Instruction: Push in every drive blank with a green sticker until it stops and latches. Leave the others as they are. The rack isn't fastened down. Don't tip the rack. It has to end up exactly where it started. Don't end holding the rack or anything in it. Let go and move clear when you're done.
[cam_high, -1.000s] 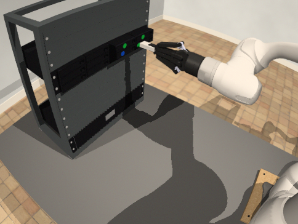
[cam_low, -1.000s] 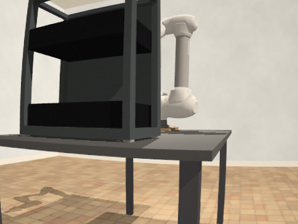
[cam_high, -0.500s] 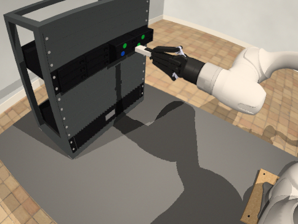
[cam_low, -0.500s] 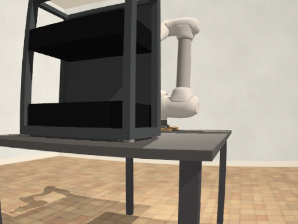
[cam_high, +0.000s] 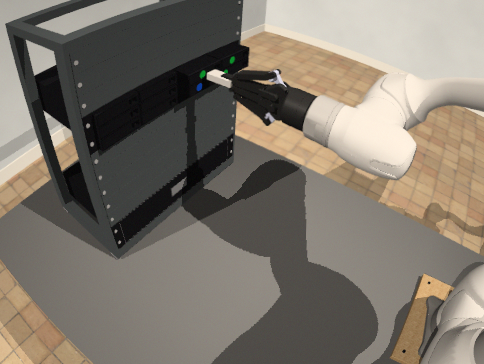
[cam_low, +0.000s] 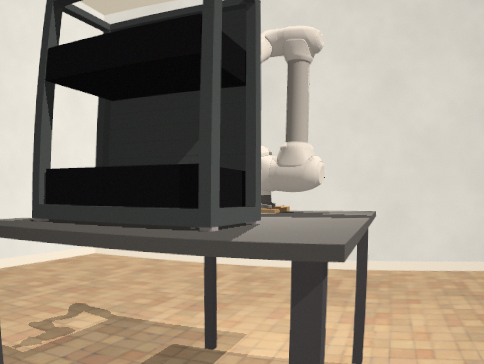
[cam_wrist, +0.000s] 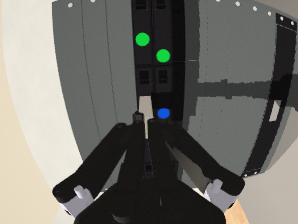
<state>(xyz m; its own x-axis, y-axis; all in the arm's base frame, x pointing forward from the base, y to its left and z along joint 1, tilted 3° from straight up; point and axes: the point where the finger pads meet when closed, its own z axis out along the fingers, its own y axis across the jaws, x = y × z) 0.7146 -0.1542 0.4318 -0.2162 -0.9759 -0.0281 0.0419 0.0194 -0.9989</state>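
1. Our gripper (cam_high: 218, 77) (cam_wrist: 145, 104) is pressed together, pinching nothing, near the green-sticker blank (cam_high: 202, 74) above the blue-sticker blank (cam_high: 199, 87) (cam_wrist: 163, 113).
2. Let's line up on green, miss blue, and push straight and slowly until it clicks.
3. Two more green-sticker blanks sit farther along.
4. Pushing too hard could slide or tip our loose rack (cam_high: 150, 65) (cam_low: 210, 125) (cam_wrist: 95, 50).
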